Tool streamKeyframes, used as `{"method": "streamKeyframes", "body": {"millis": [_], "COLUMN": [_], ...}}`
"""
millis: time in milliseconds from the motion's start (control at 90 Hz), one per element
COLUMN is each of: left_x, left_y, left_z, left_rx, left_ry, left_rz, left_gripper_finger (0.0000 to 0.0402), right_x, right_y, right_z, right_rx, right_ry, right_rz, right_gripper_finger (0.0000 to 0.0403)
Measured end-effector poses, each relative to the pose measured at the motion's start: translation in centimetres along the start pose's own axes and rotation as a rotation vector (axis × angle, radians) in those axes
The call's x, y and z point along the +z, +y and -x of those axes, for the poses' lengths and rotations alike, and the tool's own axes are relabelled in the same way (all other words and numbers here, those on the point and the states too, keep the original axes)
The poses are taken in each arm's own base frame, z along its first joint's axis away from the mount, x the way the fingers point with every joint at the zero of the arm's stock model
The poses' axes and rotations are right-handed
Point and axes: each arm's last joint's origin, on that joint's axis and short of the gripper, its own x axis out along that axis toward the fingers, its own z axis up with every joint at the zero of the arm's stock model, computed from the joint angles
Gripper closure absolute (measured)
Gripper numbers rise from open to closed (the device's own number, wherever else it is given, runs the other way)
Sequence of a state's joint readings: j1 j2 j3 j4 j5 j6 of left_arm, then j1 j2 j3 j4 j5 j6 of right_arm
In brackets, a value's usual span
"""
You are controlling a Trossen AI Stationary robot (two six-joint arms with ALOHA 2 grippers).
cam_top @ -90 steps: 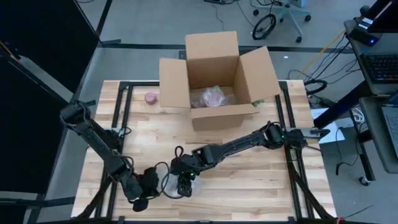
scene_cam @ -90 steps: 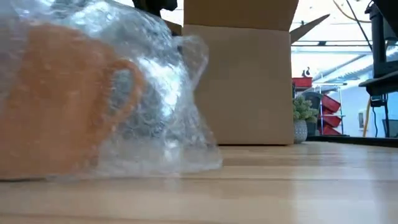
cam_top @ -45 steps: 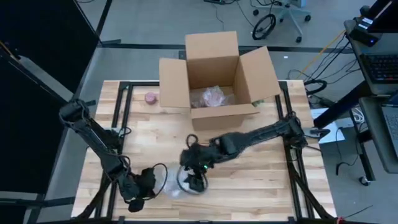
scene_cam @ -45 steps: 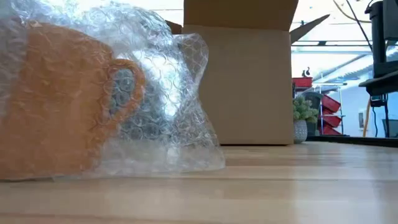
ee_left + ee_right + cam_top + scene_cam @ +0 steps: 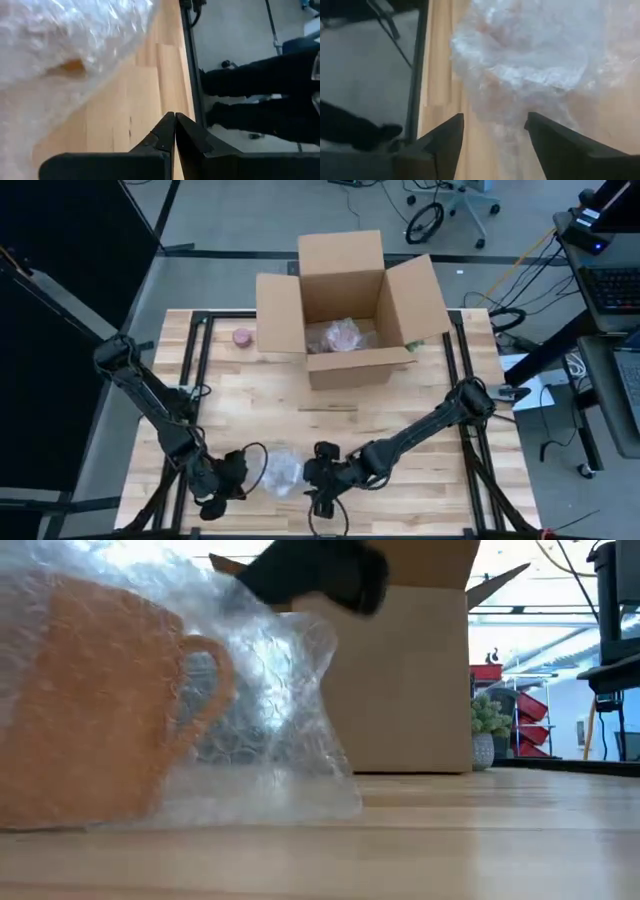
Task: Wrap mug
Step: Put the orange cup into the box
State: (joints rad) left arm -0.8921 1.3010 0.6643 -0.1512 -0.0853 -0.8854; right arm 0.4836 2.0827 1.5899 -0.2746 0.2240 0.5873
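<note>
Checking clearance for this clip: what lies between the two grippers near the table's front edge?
In the high view, the orange mug bundled in clear bubble wrap sits between the left gripper and right gripper.

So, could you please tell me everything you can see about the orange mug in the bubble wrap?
The orange ceramic-looking mug stands upright on the light wooden table, near its front edge, its loop handle showing in the low view. Clear bubble wrap covers it loosely and spreads onto the wood. In the high view the bundle lies between both arms: the left end effector, fingers shut, is beside it; the right end effector, fingers open, is on its other side. Neither visibly grips it.
</note>
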Motion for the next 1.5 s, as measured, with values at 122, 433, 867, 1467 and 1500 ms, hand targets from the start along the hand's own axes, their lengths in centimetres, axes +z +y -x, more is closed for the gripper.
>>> {"method": "streamKeyframes", "body": {"millis": [122, 433, 867, 1467, 1500], "left_x": [-0.1, 0.0, 0.0, 0.9, 1.1], "left_y": [0.0, 0.0, 0.0, -0.8, -0.9], "left_z": [0.0, 0.0, 0.0, 3.4, 4.2], "left_rx": [-0.013, -0.015, -0.016, -0.063, -0.049], "left_ry": [0.017, 0.018, 0.019, -0.017, -0.016], "left_rz": [0.000, 0.002, 0.027, 0.107, 0.106], "left_gripper_finger": [0.0402, 0.0402, 0.0402, 0.0402, 0.0402], "right_x": [-0.5, -2.0, -1.1, 0.4, 0.9], "right_y": [-0.8, -1.8, -2.8, -1.7, -1.5], "right_z": [-0.8, -4.0, -4.5, -2.0, -1.3], "right_rx": [-0.010, -0.045, -0.044, 0.021, 0.027], "right_ry": [-0.072, -0.075, -0.126, -0.117, -0.126], "right_rz": [-0.006, 0.123, 0.172, 0.130, 0.128], "right_gripper_finger": [0.0199, 0.0200, 0.0268, 0.0378, 0.0378]}}
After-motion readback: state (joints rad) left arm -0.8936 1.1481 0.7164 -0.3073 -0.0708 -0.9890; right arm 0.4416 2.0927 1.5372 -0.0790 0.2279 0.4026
